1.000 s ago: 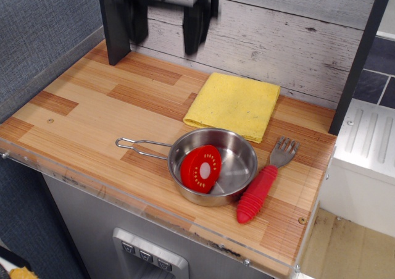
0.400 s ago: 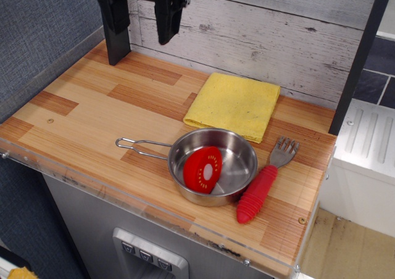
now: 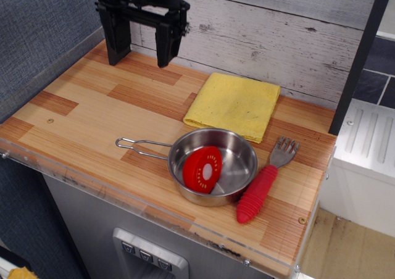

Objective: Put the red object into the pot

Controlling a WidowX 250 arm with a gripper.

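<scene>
The red object (image 3: 202, 169), a glossy red half-dome with a whitish dotted face, lies tilted inside the pot (image 3: 237, 155), leaning on its left wall. The pot is a shallow steel pan with a wire loop handle (image 3: 139, 146) pointing left, near the table's front edge. My gripper (image 3: 140, 60) is open and empty at the back left, well away from the pot, its black fingers pointing down well above the wooden table.
A folded yellow cloth (image 3: 234, 104) lies behind the pot. A fork with a red ribbed handle (image 3: 259, 192) lies right of the pot. The wooden tabletop (image 3: 80, 112) ends in a clear plastic front edge; a plank wall stands behind.
The gripper has moved left and come down toward the back left of the table. The red object has settled a little inside the pot.
</scene>
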